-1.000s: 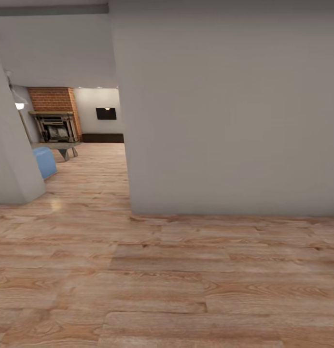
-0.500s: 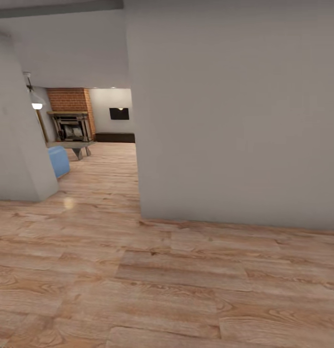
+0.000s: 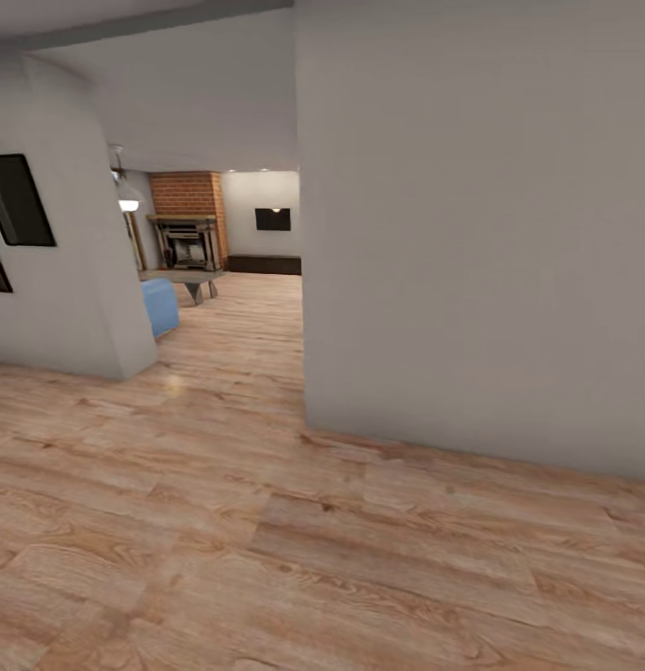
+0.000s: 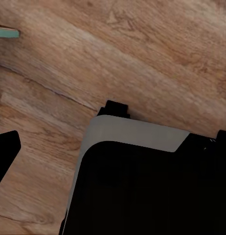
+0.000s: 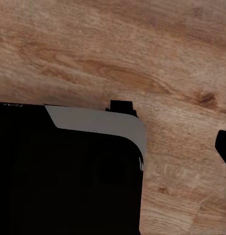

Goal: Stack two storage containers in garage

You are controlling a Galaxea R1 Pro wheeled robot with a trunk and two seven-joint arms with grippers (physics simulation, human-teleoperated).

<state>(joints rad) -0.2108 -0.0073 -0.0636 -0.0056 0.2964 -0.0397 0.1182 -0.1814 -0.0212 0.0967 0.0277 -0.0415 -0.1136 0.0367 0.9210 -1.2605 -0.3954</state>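
The two storage containers are out of view, and so are the garage and its floor. Through the opening ahead I look into the living room, with its red brick fireplace (image 3: 190,194), the end of a blue sofa (image 3: 159,306) and a low coffee table (image 3: 187,277). My left gripper (image 4: 115,146) hangs over wood planks beside my dark base, one black finger (image 4: 6,152) far out at the picture's edge. It is open and holds nothing. In the right wrist view my right gripper (image 5: 113,147) is likewise open, with one finger (image 5: 224,147) at the edge.
A broad grey wall (image 3: 481,233) stands close ahead on the right, its corner at the opening. A second wall (image 3: 71,280) on the left carries two dark frames (image 3: 20,200). Light wood planks (image 3: 267,540) run between them. A pendant lamp (image 3: 129,200) hangs beyond.
The whole head view has shifted: the wall corner and fireplace slid rightward in the picture, and the dark frames on the left wall came into view. The camera has turned, not the things.
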